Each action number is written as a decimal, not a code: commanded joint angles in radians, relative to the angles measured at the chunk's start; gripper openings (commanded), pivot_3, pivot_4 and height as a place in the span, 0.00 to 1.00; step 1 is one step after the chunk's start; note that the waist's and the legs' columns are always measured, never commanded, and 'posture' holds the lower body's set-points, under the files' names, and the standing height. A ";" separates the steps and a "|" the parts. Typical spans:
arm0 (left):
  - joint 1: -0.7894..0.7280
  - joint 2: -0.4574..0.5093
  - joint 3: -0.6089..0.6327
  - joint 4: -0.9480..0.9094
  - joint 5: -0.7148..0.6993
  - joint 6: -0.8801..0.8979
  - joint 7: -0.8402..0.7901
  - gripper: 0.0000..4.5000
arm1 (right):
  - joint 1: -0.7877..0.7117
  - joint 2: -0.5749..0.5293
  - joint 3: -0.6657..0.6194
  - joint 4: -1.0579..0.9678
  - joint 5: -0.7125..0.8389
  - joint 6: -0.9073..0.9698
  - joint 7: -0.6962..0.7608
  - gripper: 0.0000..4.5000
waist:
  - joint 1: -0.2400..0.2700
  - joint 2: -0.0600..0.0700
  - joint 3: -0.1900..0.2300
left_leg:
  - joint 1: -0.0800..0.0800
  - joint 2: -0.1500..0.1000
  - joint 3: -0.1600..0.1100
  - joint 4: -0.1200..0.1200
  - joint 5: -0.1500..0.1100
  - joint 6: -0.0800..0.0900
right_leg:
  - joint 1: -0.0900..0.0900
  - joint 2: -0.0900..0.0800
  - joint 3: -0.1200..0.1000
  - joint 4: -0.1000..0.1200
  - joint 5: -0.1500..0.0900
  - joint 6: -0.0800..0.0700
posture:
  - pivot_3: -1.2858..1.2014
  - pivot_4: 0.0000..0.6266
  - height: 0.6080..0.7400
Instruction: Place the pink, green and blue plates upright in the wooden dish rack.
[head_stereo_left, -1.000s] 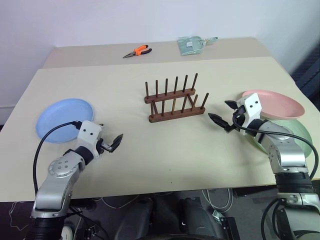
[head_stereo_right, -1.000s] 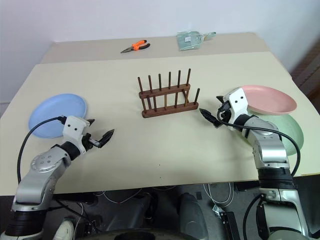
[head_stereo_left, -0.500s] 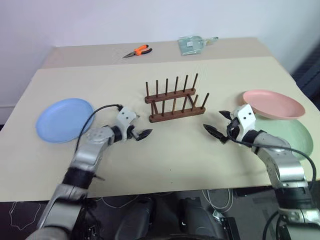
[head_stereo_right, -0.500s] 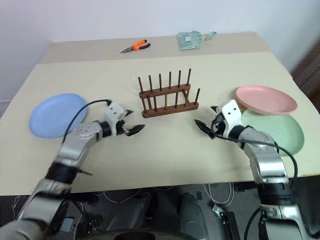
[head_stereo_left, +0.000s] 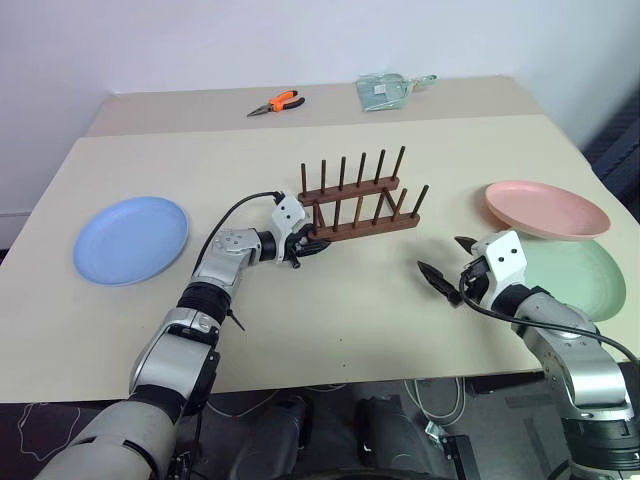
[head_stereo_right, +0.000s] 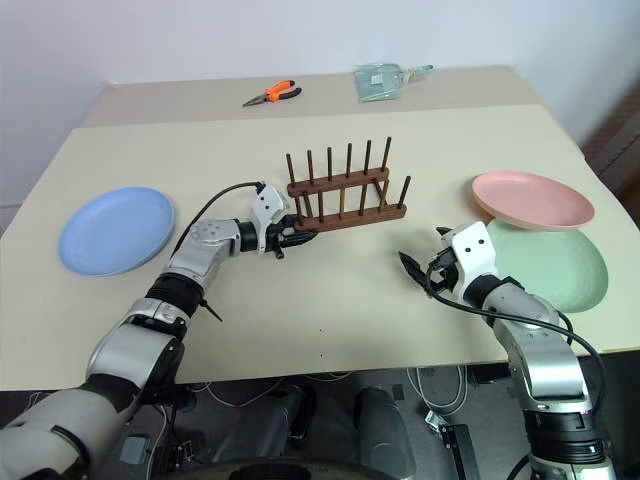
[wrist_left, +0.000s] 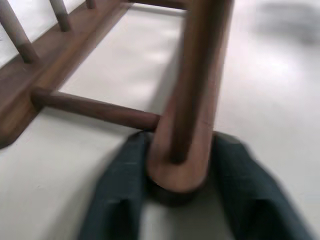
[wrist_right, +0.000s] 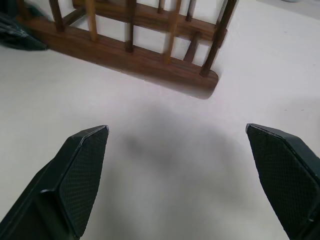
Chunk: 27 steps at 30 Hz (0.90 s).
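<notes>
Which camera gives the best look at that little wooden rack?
The right eye view: the whole wooden dish rack shows, pegs upright, with the left hand at its end. The left eye view matches. The right wrist view shows its lower part; the left wrist view, one bar end between the fingers.

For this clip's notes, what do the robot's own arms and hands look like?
Both arms are silver-grey metal segments with rounded joints. Each wrist carries a small white block with dark dots, and a black cable loops from it back along the arm. The left hand and right hand each end in two black pointed fingers; the right fingers' inner faces are finely textured.
</notes>
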<state>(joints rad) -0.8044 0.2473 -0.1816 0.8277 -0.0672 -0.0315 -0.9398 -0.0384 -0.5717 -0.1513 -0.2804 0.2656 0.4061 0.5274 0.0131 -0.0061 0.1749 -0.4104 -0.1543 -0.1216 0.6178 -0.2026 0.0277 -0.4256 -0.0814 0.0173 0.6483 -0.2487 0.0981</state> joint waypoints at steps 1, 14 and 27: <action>0.063 0.016 -0.050 -0.077 0.031 -0.013 -0.077 0.17 | -0.003 -0.031 -0.032 -0.006 -0.010 -0.025 0.015 1.00 | 0.000 0.000 0.000 | 0.000 0.000 0.000 0.000 0.000 0.000 | 0.000 0.000 0.000 0.000 0.000 0.000 | 0.52 0.24 0.90; 0.175 0.099 -0.144 -0.400 0.039 0.061 -0.238 0.71 | 0.143 -0.154 -0.182 0.029 -0.004 -0.054 0.119 1.00 | -0.003 0.000 0.000 | 0.000 0.000 0.000 0.000 0.000 0.001 | 0.001 0.000 0.000 0.000 0.000 0.000 | 0.52 0.24 0.90; 0.504 0.326 -0.052 -0.904 -0.140 0.437 -0.203 0.49 | 0.219 -0.192 -0.101 -0.030 0.006 -0.044 0.240 0.38 | -0.027 0.002 -0.003 | 0.003 0.004 0.003 -0.003 -0.001 0.000 | 0.000 0.001 0.000 0.000 -0.001 -0.001 | 0.52 0.24 0.90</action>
<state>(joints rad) -0.3287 0.5858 -0.1993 0.0052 -0.1753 0.3220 -1.1455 0.1902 -0.7656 -0.2907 -0.2582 0.2579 0.3669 0.7428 -0.0137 -0.0040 0.1721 -0.4075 -0.1501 -0.1184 0.6149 -0.2036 0.0281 -0.4251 -0.0805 0.0177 0.6481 -0.2499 0.0963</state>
